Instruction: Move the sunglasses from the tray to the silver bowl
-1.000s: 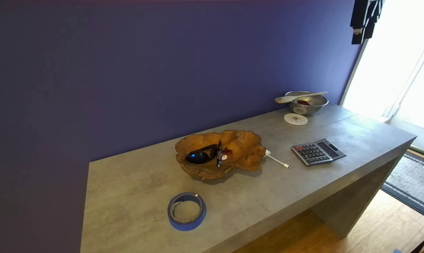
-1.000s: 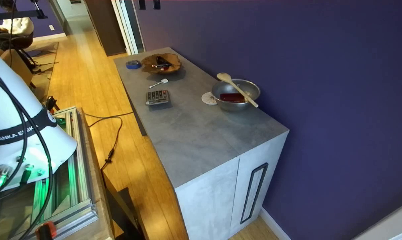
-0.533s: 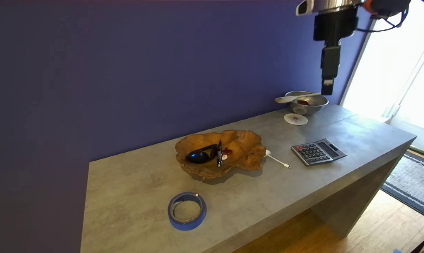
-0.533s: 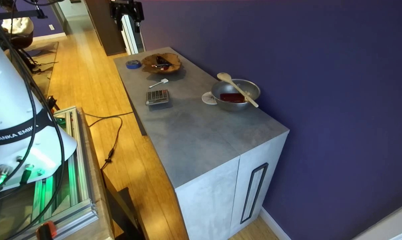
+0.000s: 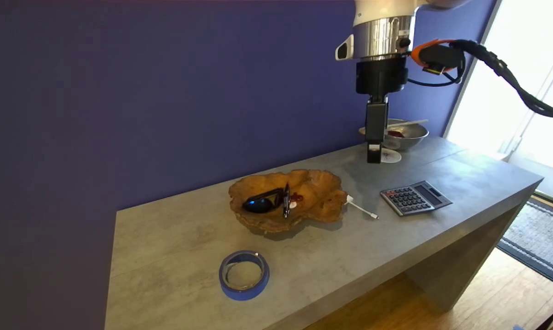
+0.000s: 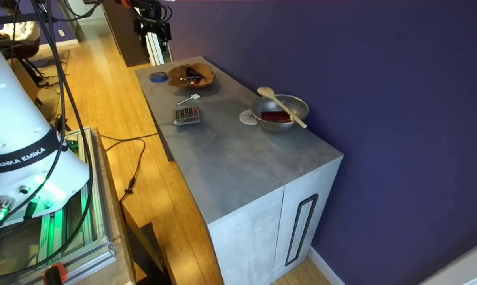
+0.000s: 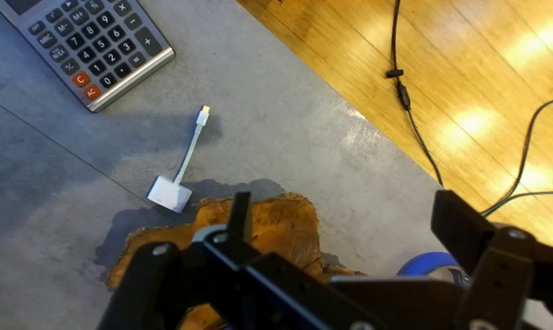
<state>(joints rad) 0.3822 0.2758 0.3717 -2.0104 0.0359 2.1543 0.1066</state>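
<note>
- My gripper (image 7: 343, 201): jaws spread wide apart in the wrist view, nothing held. In an exterior view it hangs over the counter (image 5: 175, 247), right of centre.
- Sunglasses (image 5: 260, 204): in the left half of the tray (image 5: 324, 185), near mid-frame. A pen-like item (image 5: 286, 204) is just right of them; contact I cannot tell.
- Progress, as I judge it: approach stage only. Left to do: align, descend, grasp, lift, carry, release.
- Edges: the tray's wavy rim rises around the sunglasses; I would descend from above. The purple wall (image 5: 212, 91) stands close behind tray and bowl, limiting room on that side.
- Route: the calculator (image 5: 409, 198) and white adapter (image 5: 362, 207) lie low at right; I judge a high carry would clear both.
- Silver bowl (image 6: 276, 128): right of centre. A wooden spoon (image 6: 282, 103) spans its rim and a dark red item (image 6: 276, 116) lies inside, so I judge release room narrowed.
</note>
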